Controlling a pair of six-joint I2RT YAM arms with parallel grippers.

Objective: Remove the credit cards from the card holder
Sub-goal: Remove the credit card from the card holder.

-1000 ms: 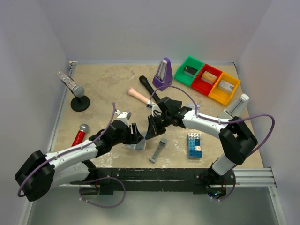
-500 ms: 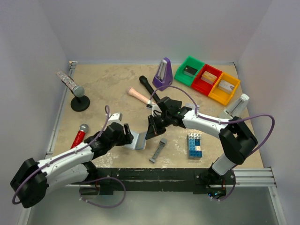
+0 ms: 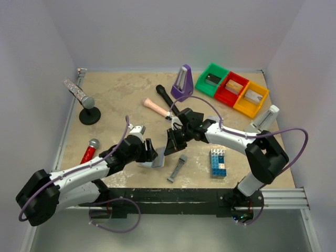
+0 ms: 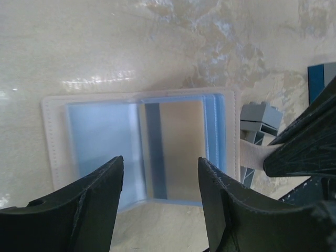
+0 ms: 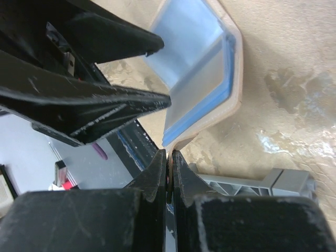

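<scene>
Light-blue card holder (image 4: pixel 105 142) is held open above the table (image 4: pixel 157 42), and we see its long axis pointing toward the right gripper (image 5: pixel 168 160), pinched onto its pale edge. The left gripper (image 4: pixel 160 178) hangs spread directly above it; a tan card (image 4: pixel 181 147) sits pocketed.

My right pincer (image 5: pixel 168 153), bottom centre, pinches the pale edging of the open light-blue card holder (image 5: pixel 202 79) at upper centre. Left pincer (image 5: pixel 165 69), upper left, spread apart. Grey bar (image 5: pixel 247 181), lower right, on the tabletop (image 5: pixel 294 63).
</scene>
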